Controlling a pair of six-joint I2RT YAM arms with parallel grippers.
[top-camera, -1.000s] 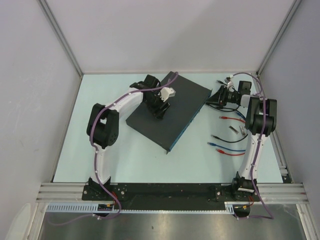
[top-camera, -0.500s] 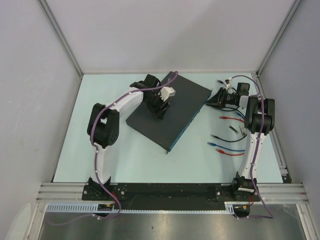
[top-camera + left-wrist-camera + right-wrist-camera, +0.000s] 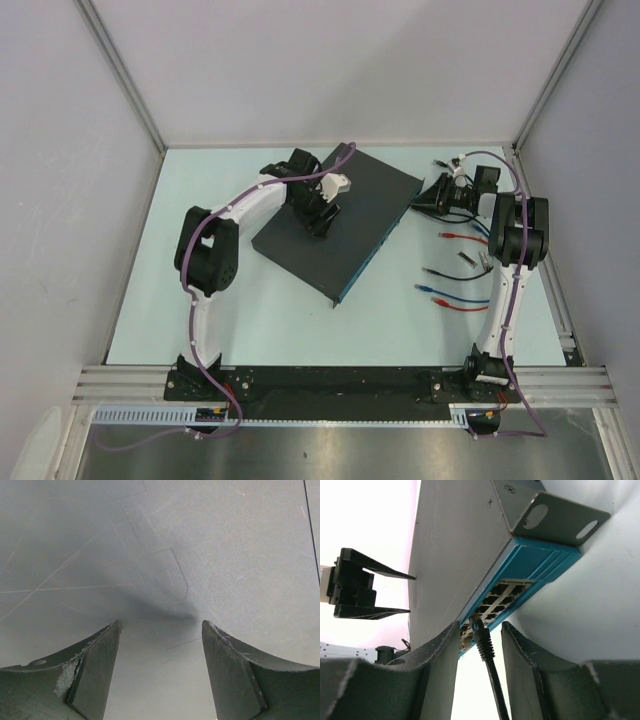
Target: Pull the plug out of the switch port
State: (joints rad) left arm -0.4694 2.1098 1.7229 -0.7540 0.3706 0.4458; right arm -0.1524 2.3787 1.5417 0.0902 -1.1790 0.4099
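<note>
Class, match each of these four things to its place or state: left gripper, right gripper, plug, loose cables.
1 left gripper
2 right gripper
3 plug
4 loose cables

A lying on the table
B in a port of the switch
C open, over the switch's grey top
D open, fingers either side of the plug

Pairs: 1-C; 2-D; 3-B; 4-A

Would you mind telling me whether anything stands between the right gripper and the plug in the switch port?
Nothing visible does. In the right wrist view the black plug sits at the blue port face of the switch, directly between the open fingers of the right gripper, with a gap on each side.
</note>
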